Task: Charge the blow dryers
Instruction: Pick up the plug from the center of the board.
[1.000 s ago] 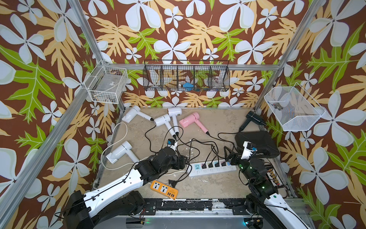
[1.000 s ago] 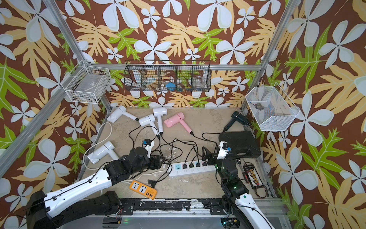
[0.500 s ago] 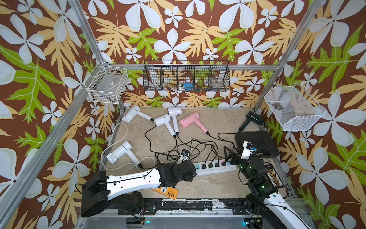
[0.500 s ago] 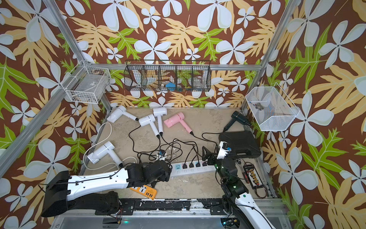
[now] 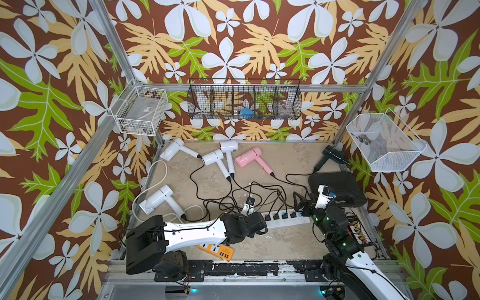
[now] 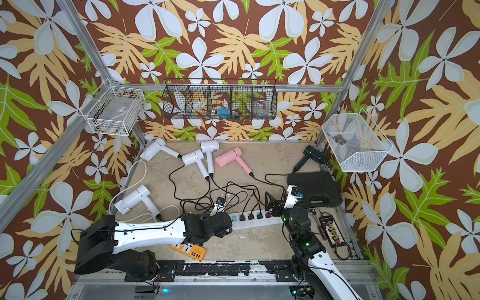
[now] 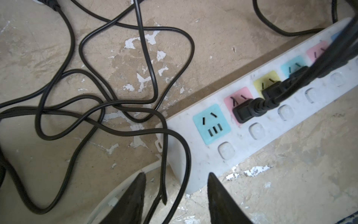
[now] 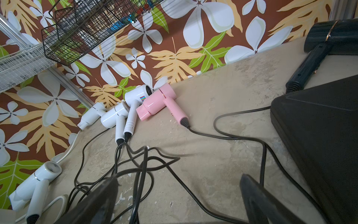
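Plugs (image 7: 245, 113) fill several strip (image 7: 205, 159) sockets ahead of left end effector (image 7: 176, 174), open around loose cord (image 7: 165, 151); right end effector (image 8: 180, 176) open.

A: How's the left arm (image 5: 192, 232)?
B: Stretched low and flat (wrist facing down), left gripper (image 7: 176, 174) jaws partly apart.
A: The right arm (image 5: 363, 262)?
B: Bent upward, right gripper (image 8: 180, 176) spread wide.

Six blow dryers (image 5: 248, 159), two power strips (image 5: 288, 222)
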Controlling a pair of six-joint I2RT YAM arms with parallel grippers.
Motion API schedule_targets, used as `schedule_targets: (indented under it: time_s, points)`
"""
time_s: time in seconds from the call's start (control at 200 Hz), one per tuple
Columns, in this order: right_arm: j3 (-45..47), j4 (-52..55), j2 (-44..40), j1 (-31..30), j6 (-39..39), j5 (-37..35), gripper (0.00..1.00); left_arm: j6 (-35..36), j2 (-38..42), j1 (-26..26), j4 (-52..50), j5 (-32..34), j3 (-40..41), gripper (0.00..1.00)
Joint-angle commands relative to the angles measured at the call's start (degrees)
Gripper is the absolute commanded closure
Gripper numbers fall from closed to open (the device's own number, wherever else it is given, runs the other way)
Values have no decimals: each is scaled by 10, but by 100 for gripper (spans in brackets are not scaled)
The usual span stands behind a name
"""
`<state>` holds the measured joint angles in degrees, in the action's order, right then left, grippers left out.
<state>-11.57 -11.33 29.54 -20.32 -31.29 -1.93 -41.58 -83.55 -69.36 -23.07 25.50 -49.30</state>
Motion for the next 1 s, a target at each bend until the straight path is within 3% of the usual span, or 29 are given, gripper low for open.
schedule_targets:
  time_s: [0.0, 0.17, 0.691, 0.901, 0.996]
  points:
    - [-1, -15, 0, 0, -3, -2, 0, 11, -10, -2, 20, -26, -6, 58]
    - [-1, -15, 1, -1, -4, -2, 0, 16, -40, -2, 18, -29, -20, 70]
    - [-1, -14, 0, -1, -5, 1, 0, 10, -69, 18, 17, -16, -22, 70]
    - [0, -14, 0, -1, -5, 2, 0, 23, -66, 32, 55, -52, -4, 71]
    - [0, -14, -1, 0, -5, 2, 0, 25, -68, 32, 65, -64, -2, 77]
